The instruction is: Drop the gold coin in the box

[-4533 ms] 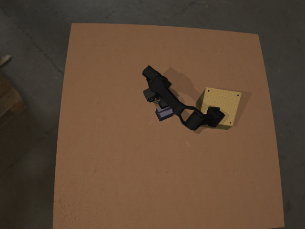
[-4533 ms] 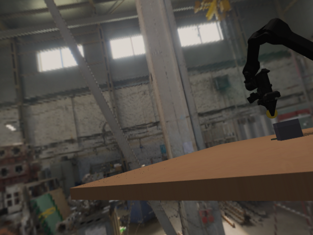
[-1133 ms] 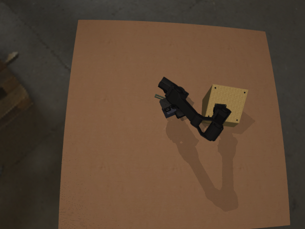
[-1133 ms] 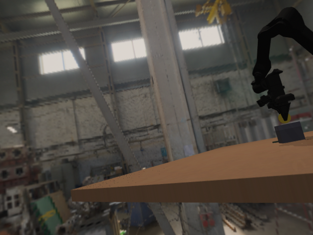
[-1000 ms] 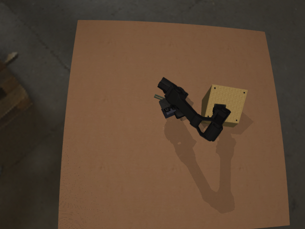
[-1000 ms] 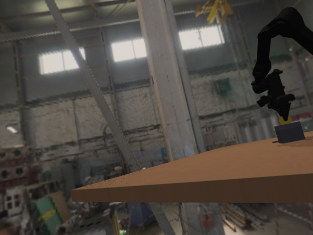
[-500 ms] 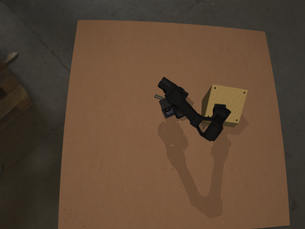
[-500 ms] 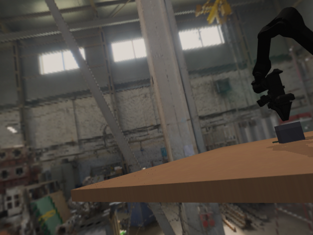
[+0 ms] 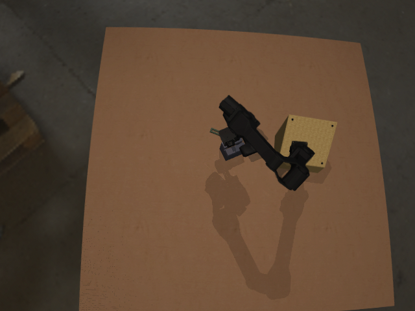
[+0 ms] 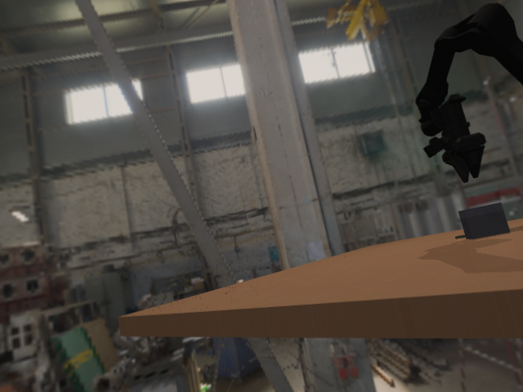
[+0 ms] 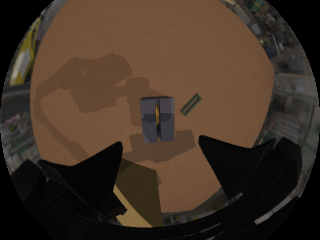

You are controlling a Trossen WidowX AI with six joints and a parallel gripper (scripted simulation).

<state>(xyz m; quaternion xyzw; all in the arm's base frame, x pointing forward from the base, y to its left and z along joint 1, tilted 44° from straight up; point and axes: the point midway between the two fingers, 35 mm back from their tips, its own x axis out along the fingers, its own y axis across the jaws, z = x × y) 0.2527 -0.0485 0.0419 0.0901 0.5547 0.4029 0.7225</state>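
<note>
The grey box stands closed on the table, its narrow lid slot running up and down in the wrist view. Part of the gold coin shows through the slot; the rest of it is hidden by the lid. Nothing gold sticks up above the box in the exterior view. My gripper is open and empty, above the box, with a clear gap between fingertips and lid. The dark-green holder lies empty on the table beside the box.
A yellowish block with dark dots at its corners stands under the arm's base, to the right of the box in the top view. The arm's shadow falls across the wooden table.
</note>
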